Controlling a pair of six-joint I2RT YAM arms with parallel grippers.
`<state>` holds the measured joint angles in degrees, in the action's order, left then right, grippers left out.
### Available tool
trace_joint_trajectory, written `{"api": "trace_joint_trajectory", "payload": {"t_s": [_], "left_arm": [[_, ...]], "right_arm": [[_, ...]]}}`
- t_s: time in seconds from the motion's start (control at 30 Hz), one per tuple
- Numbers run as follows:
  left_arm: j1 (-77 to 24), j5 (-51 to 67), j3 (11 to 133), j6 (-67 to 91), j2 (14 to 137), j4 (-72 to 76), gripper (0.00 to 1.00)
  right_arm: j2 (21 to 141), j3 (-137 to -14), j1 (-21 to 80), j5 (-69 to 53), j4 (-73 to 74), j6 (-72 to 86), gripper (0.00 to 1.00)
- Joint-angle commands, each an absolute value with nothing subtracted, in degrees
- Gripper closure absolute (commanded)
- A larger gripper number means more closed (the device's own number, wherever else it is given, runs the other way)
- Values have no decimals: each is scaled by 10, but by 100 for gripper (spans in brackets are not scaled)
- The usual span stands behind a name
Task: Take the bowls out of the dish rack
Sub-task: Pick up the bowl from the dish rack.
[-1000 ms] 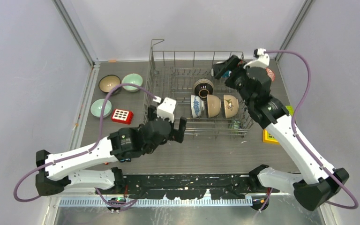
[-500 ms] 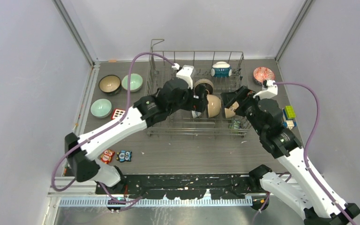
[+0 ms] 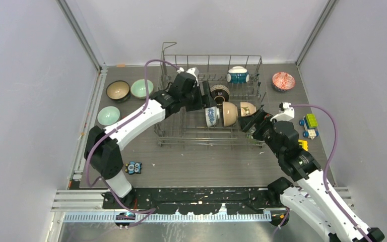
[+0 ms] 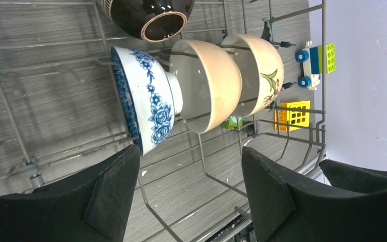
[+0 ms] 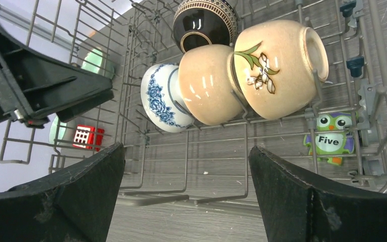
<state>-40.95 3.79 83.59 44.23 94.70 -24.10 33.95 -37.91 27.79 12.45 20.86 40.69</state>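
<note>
Bowls (image 3: 229,114) are still racked: blue-and-white bowl (image 4: 148,101), plain cream bowl (image 4: 209,85) and flowered bowl (image 5: 277,65) are held on edge in the dish rack (image 3: 211,56). Left gripper (image 4: 190,161) has been swung in from the table front and is poised before the blue-and-white bowl, jaws apart, empty. Right gripper (image 5: 185,156) has been brought down near the flowered bowl, jaws spread, empty. Two pickups are judged next.

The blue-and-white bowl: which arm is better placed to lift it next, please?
Probably left: the open left gripper is by the blue-and-white bowl; the right gripper is nearer the leaf-painted bowl.
</note>
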Motion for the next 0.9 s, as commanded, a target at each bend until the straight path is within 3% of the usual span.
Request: {"api": "trace_joint_trajectory", "payload": {"t_s": [0.0, 0.13, 0.87], "left_arm": [[-398, 105, 863, 454, 976, -207, 28], [-383, 126, 883, 447, 1004, -230, 33], [-339, 217, 858, 443, 1048, -193, 34]], "right_arm": [[316, -369, 280, 117, 201, 421, 4], [308, -363, 280, 118, 206, 421, 4], [321, -359, 280, 113, 216, 423, 4]]}}
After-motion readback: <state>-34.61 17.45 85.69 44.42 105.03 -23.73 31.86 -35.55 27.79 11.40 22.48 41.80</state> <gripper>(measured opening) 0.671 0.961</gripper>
